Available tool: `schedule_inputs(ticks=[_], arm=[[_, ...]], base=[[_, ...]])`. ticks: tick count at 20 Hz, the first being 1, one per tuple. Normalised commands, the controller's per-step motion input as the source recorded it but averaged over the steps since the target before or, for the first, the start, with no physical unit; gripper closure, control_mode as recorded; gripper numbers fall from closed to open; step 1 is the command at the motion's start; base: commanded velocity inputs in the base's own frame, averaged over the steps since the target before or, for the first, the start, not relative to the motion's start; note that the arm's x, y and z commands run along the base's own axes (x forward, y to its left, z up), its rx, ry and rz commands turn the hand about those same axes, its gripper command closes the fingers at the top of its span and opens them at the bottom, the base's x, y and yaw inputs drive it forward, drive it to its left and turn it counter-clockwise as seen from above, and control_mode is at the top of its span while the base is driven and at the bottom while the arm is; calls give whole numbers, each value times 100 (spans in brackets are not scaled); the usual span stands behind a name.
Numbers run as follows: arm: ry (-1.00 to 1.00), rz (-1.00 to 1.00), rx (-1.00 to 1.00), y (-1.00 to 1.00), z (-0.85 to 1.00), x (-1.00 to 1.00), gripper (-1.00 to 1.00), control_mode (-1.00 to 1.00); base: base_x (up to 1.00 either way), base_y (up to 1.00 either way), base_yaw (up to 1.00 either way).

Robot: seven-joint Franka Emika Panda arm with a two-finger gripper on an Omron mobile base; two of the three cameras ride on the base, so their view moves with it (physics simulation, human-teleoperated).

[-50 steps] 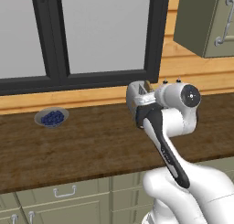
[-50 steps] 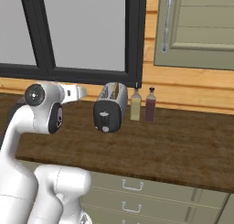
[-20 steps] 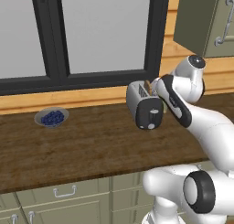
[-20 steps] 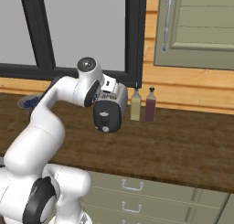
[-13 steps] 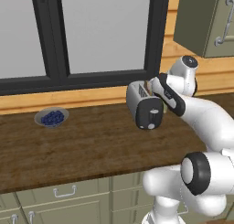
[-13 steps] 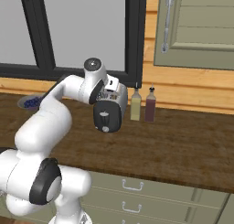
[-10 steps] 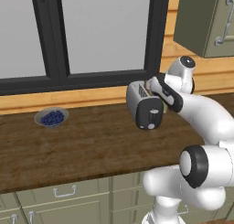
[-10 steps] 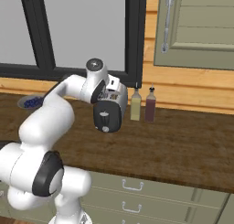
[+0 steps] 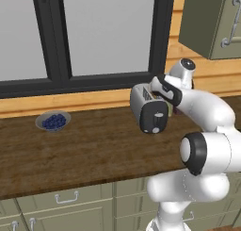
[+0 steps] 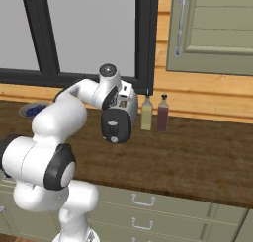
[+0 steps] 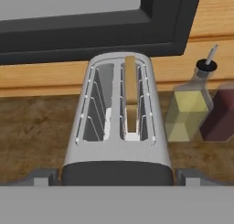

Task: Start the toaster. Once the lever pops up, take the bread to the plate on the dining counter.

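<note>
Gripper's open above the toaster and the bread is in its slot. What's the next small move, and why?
Probably lower the gripper toward the black end of the toaster to reach the start lever. The hand view looks down into the slots, the bread stands in the right one, and the open fingers straddle the toaster, gripping nothing.

Kitchen: wood counter (image 9: 84, 154), toaster (image 9: 148, 110), green cabinets (image 10: 217, 31), window (image 9: 94, 32).

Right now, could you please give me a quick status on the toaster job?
Fingers open, above toaster. Bread in right slot, not started. Two bottles close beside it.
</note>
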Motion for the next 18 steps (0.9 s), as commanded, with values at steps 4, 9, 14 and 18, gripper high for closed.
schedule_inputs(ticks=[4,9,14,18], arm=[[0,1,0,-2,-18,27,-100,-100],[0,1,0,-10,-13,21,-100,-100],[0,1,0,-6,-16,25,-100,-100],[0,1,0,0,-18,29,-100,-100]], base=[[0,0,0],[0,0,0],[0,0,0],[0,0,0]])
